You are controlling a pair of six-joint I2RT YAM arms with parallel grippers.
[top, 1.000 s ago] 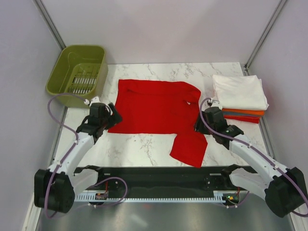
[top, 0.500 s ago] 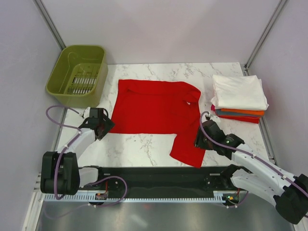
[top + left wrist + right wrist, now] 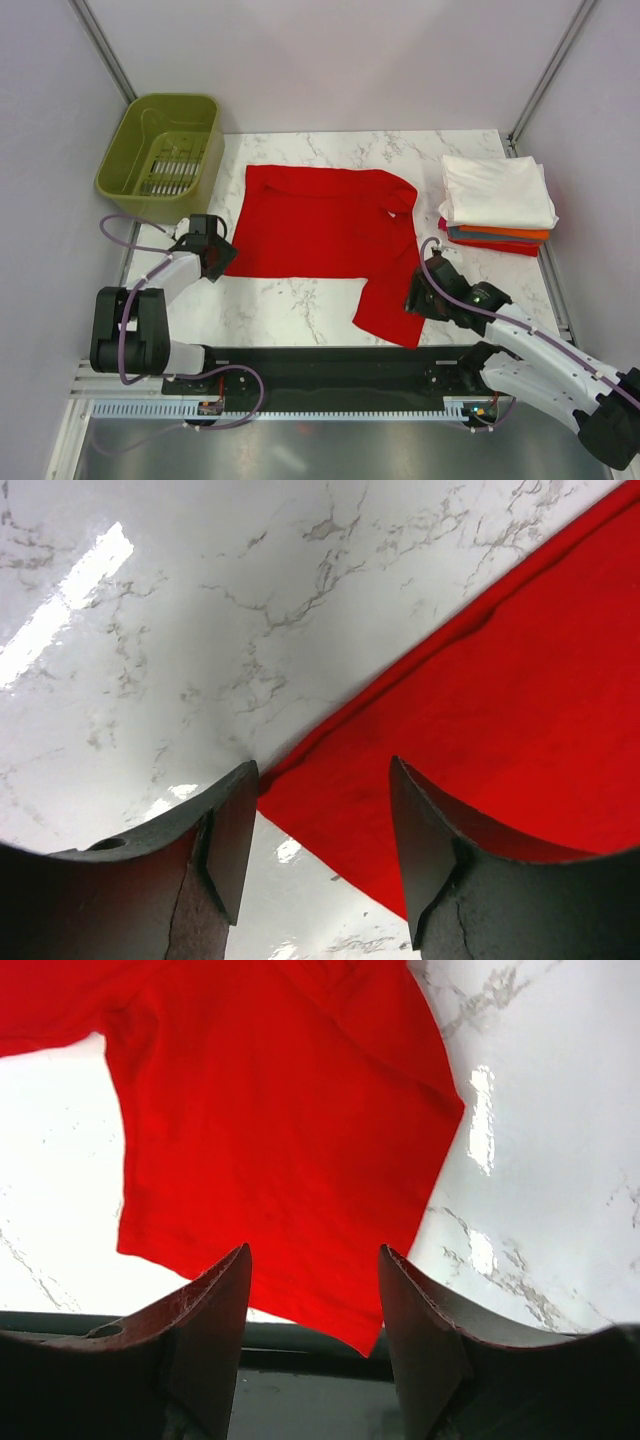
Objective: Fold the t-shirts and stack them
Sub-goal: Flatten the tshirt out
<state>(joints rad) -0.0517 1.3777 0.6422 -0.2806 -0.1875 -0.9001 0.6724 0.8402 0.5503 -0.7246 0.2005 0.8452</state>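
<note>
A bright red t-shirt lies spread on the marble table, with one flap reaching toward the near edge. My left gripper is open and empty at the shirt's near-left corner, its jaws straddling that corner just above the table. My right gripper is open and empty over the flap's near corner. A stack of folded t-shirts with a white one on top, then orange, grey and red, sits at the right.
An olive-green plastic basket stands at the back left, on the table's corner. The black base rail runs along the near edge, just under the flap's tip. Grey walls close in on both sides.
My left gripper has dropped back toward the near left, down to the shirt's near-left corner. My right gripper has moved back along the flap to its near end. The shirt has not shifted.
</note>
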